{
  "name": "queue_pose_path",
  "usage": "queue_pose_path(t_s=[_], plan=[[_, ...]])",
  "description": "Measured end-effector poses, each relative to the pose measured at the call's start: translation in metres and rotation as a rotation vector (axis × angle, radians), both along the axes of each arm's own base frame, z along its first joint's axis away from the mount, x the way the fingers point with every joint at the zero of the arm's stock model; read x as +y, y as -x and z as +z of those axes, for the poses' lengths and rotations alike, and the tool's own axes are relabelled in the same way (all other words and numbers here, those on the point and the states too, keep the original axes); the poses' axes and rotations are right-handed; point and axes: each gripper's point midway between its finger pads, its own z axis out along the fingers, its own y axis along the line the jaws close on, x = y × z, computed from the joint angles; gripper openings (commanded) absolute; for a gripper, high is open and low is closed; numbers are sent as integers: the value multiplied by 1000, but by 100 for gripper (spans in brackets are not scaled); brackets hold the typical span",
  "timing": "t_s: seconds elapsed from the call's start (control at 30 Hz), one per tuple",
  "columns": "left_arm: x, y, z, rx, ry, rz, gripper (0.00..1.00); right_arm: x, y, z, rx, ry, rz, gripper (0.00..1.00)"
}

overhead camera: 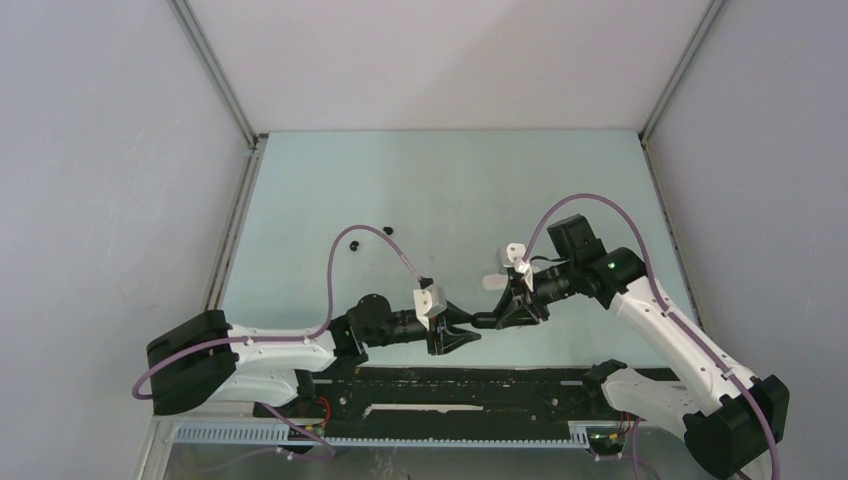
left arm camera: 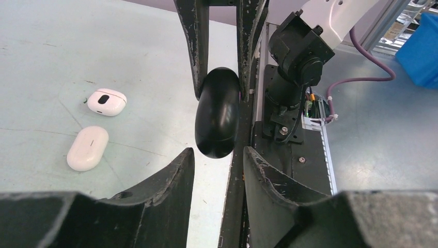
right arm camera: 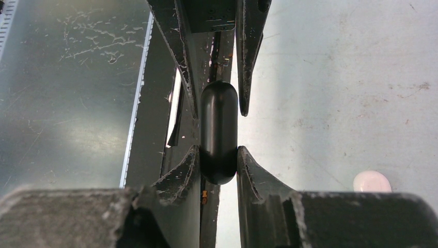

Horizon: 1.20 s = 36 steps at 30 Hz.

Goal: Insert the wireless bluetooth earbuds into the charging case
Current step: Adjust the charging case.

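Observation:
A black pill-shaped charging case (right arm camera: 219, 119) hangs in the air between my two grippers, lid closed. My right gripper (right arm camera: 218, 150) is shut on one end of it. From the opposite side, my left gripper (left arm camera: 218, 151) stands open, its fingertips on either side of the case's (left arm camera: 217, 113) other end with small gaps. In the top view the grippers meet nose to nose near the table's front edge, left (overhead camera: 468, 330) and right (overhead camera: 503, 316). Two tiny black earbuds (overhead camera: 355, 244) (overhead camera: 388, 230) lie on the table behind the left arm.
Two white cases lie on the table in the left wrist view, one with a dark oval mark (left arm camera: 107, 102), one plain (left arm camera: 88, 148). The black base rail (overhead camera: 450, 385) runs along the near edge under the grippers. Grey walls (overhead camera: 110, 180) enclose the table.

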Motion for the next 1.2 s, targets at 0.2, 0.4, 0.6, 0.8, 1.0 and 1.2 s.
queue_pose_path(t_s=[0.2, 0.4, 0.6, 0.8, 1.0, 1.2], plan=[[0, -3, 0, 3, 1, 19, 51, 0, 0, 0, 0, 0, 0, 9], [1, -5, 0, 10, 2, 32, 51, 0, 0, 0, 1, 1, 0, 9], [1, -8, 1, 11, 6, 42, 51, 0, 0, -1, 6, 3, 0, 9], [0, -6, 8, 14, 32, 27, 49, 0, 0, -2, 10, 6, 2, 9], [-6, -4, 13, 15, 46, 3, 47, 1, 0, -3, 15, 8, 2, 9], [-7, -4, 14, 15, 49, 0, 49, 1, -1, -3, 16, 8, 1, 8]])
